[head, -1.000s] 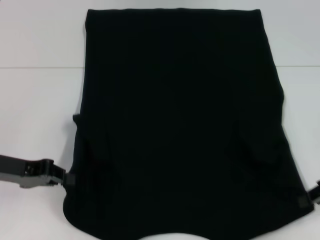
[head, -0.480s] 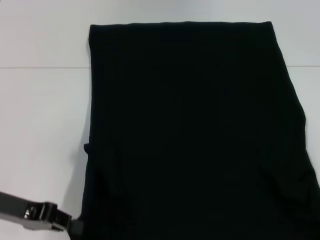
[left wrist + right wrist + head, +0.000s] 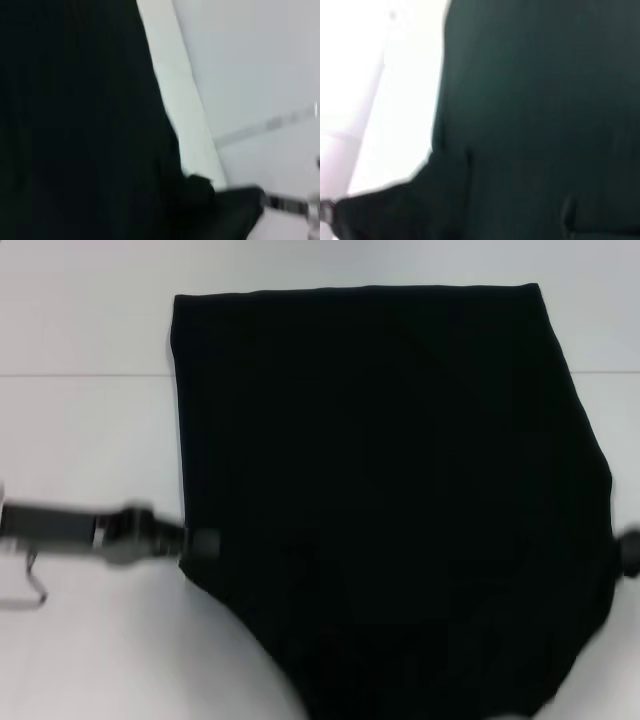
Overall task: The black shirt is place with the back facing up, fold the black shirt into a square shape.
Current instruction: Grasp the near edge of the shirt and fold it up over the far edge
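Nearest us, the lower part of the large plain black cloth T-shirt (image 3: 390,490) sags to a rounded point while its far hem lies flat and straight on the white tabletop (image 3: 80,440). Our left gripper (image 3: 195,541) sits at the shirt's left edge and appears clamped on the cloth, though we cannot see its fingertips clearly; our right gripper (image 3: 628,552) is at the shirt's right edge, and we cannot tell how its fingers stand. We judge that uneven lifting could skew the fold, or the soft cloth could slip from a pinch and bunch. We see no containers anywhere around the shirt.
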Tool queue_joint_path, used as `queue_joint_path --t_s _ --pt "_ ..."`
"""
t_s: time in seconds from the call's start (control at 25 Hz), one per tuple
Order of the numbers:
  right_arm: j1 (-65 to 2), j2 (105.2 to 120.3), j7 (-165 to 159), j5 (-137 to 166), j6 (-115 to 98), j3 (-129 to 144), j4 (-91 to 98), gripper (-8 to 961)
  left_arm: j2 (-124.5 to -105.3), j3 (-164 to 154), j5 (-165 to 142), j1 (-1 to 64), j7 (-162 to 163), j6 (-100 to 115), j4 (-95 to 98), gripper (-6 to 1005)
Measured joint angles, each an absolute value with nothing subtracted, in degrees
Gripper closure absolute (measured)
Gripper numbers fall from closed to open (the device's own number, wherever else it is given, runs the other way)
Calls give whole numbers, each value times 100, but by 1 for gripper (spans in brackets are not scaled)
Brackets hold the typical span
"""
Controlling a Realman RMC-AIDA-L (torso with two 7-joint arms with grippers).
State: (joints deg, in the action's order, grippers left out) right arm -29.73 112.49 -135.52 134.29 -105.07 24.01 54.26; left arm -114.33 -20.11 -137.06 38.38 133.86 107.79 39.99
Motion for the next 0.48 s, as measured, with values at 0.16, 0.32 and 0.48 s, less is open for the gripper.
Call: queue_joint_path --t_s 0.16,0.32,0.48 --pt "-3195 11131 -13657 13054 -9898 2212 5329 896 -11320 -1875 -13185 4058 13802 9879 3651 985" --pt "-3597 11077 -13674 13034 -8596 2396 4713 896 -11304 -1930 -12948 4354 13951 8427 3217 985" --pt "-4053 11119 -13483 13084 -6756 2946 3637 896 -11448 -2319 -12944 4633 13900 7218 2926 985"
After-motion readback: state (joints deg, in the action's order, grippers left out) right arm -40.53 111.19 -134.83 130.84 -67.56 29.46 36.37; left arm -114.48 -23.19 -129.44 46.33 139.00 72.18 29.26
